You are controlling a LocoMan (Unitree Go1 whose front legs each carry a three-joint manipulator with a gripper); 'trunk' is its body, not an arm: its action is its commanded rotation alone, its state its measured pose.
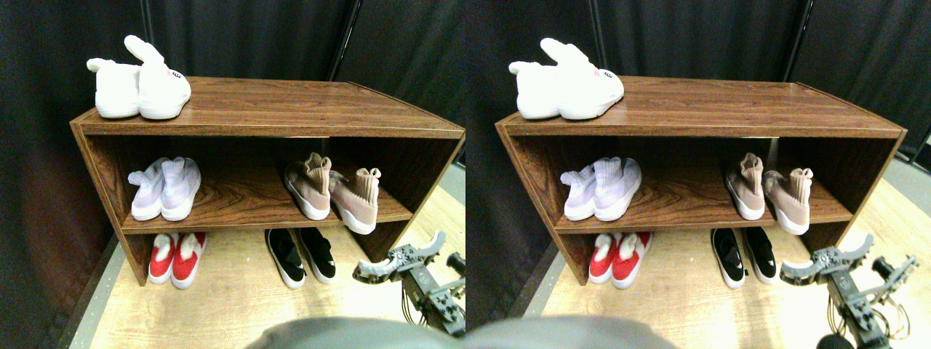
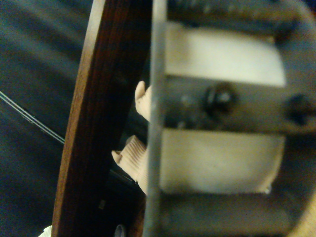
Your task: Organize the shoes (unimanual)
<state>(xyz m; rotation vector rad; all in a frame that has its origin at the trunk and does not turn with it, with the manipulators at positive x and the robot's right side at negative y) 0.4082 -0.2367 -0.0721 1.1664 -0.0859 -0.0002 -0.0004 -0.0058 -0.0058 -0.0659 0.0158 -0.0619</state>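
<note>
We see a wooden shoe rack (image 1: 276, 109) standing on a light wood floor (image 1: 233, 298) against a dark curtain (image 1: 240, 36). On its top board, at the left end, sit fluffy white bunny-ear slippers (image 1: 142, 83). On the middle shelf (image 1: 240, 207), lavender knit sneakers (image 1: 166, 187) stand side by side at the left, and the tan knit sneakers (image 1: 331, 190) stand at the right; the outer tan shoe is angled, its white sole jutting past the shelf's front edge. On the floor under the shelf, red slip-ons (image 1: 177, 258) lie at the left, and the black slip-ons (image 1: 300, 256) lie together near the middle, toes toward us. Our right pincer (image 1: 404, 263) hangs low in front of the rack's right side panel, near the black pair but apart from every shoe, its jaws spread and pinching nothing. In the wrist view, the jaw frame fills most of the picture, with the tan knit collars (image 2: 138, 163) and the rack's wooden edge (image 2: 84, 148) beside it.
</note>
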